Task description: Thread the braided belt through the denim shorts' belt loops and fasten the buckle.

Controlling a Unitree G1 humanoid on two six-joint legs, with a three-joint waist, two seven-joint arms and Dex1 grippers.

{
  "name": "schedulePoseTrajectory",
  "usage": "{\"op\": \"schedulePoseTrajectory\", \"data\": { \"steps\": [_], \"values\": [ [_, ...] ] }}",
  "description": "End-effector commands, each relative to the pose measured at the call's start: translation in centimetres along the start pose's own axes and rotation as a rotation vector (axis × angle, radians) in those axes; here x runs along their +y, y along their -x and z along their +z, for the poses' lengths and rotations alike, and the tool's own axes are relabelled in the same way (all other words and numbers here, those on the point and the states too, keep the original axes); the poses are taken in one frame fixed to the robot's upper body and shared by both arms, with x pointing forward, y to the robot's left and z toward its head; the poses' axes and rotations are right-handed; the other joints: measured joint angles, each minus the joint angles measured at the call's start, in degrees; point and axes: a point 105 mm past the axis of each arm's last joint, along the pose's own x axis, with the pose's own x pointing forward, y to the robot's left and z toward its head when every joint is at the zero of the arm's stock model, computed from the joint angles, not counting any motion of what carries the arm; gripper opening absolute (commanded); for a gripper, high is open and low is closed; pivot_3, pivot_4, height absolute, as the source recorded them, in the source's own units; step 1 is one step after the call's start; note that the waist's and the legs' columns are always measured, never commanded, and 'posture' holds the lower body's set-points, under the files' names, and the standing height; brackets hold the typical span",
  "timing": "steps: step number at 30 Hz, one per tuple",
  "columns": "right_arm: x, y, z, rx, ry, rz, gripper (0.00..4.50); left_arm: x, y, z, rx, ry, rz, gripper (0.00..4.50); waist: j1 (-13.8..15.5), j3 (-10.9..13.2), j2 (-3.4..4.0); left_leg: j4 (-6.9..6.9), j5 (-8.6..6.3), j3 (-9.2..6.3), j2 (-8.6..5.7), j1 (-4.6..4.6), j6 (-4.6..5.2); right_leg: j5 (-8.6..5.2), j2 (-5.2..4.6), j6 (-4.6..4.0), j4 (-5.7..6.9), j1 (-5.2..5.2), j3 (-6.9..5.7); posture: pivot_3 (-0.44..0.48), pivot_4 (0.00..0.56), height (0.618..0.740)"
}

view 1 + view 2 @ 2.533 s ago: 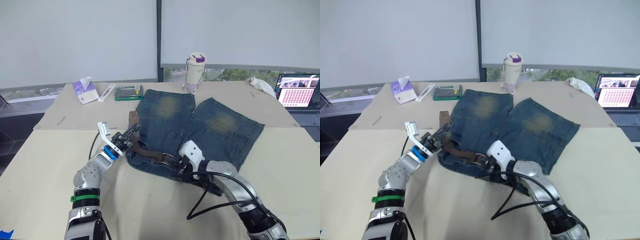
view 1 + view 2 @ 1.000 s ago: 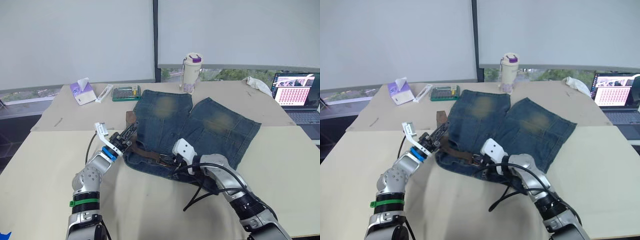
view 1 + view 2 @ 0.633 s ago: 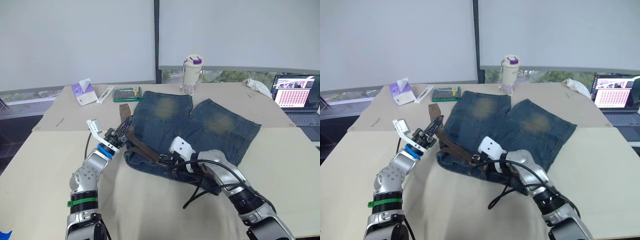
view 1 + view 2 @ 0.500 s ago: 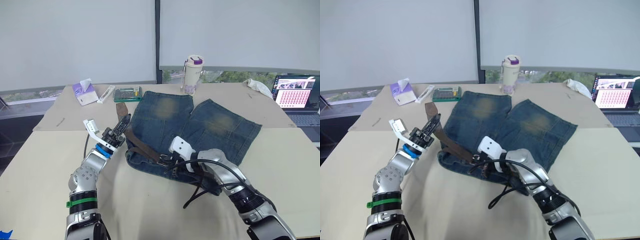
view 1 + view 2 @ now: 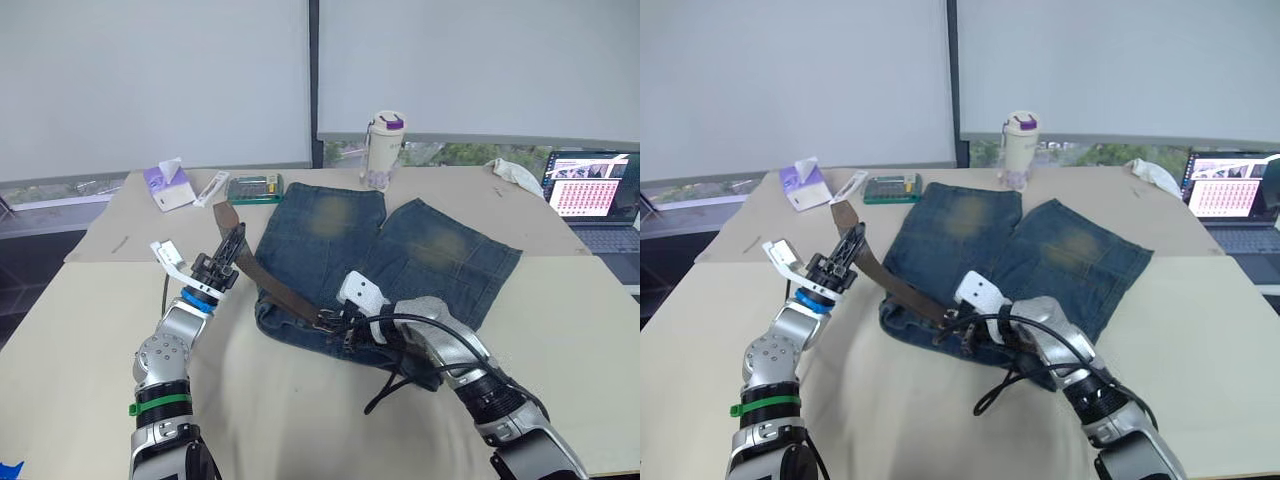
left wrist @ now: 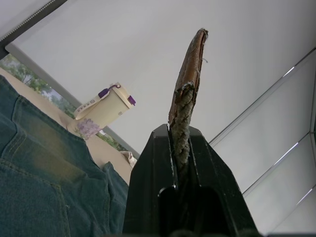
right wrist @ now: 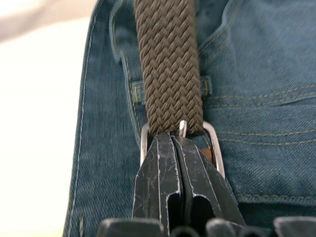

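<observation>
Tumbler (image 5: 386,148): cream, purple lid, upright at tabletop (image 5: 90,330) far edge.
Tissue box (image 5: 169,184): far left.
Green case (image 5: 254,188): just beside white tube (image 5: 211,187).
Laptop (image 5: 593,192): far right, screen lit.
White cloth (image 5: 516,172): near laptop.

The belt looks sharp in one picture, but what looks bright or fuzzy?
Right wrist view: the belt weave and buckle are crisp, while the table is washed out to near white. Left wrist view: the pale blinds behind are bright, and the mug looks soft.
</observation>
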Motion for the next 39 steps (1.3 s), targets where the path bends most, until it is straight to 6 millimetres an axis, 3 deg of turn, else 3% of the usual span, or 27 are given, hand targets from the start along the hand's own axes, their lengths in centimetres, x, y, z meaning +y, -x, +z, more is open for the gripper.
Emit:
{"op": "schedulePoseTrajectory", "data": {
  "steps": [1, 23, 31, 35, 39],
  "values": [
    [0.1, 0.0, -1.7, 0.000, -0.016, 0.015, 0.02, -1.1, -0.7, 1.4, -0.037, -0.043, -0.062, 0.00, -0.1, 0.0, 0.01, 0.00, 0.00, 0.00, 0.00, 0.00, 0.00, 0.00, 0.00, 0.00, 0.01, 0.00, 0.00, 0.000, 0.150, 0.740],
    [-0.8, 0.0, -4.0, 0.128, -0.034, -0.033, 0.02, -1.1, -0.6, 1.0, -0.028, -0.037, -0.072, 0.00, 0.0, 0.0, 0.01, 0.00, 0.00, -0.01, 0.00, 0.01, 0.00, 0.01, 0.00, -0.01, 0.02, 0.01, 0.00, 0.000, 0.150, 0.740],
    [0.2, -0.1, -5.3, 0.233, -0.042, 0.018, 0.02, -1.2, -0.7, 0.9, -0.025, -0.039, -0.078, 0.00, 0.0, 0.0, 0.02, 0.00, 0.00, -0.01, 0.00, 0.03, 0.00, 0.01, 0.00, -0.01, 0.02, 0.03, 0.00, 0.000, 0.150, 0.740],
    [0.6, 0.0, -6.1, 0.300, -0.056, 0.033, 0.02, -1.8, -1.2, 0.8, -0.022, -0.045, -0.099, 0.00, 0.1, 0.0, 0.03, 0.00, 0.00, -0.01, 0.00, 0.04, 0.00, 0.01, 0.00, -0.01, 0.02, 0.04, -0.01, 0.000, 0.150, 0.740],
    [0.8, -0.2, -7.2, 0.374, -0.075, 0.029, 0.02, -4.8, -2.8, -0.6, 0.085, -0.139, -0.241, 0.00, 0.2, -0.2, -0.10, 0.00, 0.00, -0.01, -0.01, 0.08, 0.00, 0.01, -0.01, -0.01, 0.01, 0.11, -0.01, 0.000, 0.150, 0.740]
  ]
}}
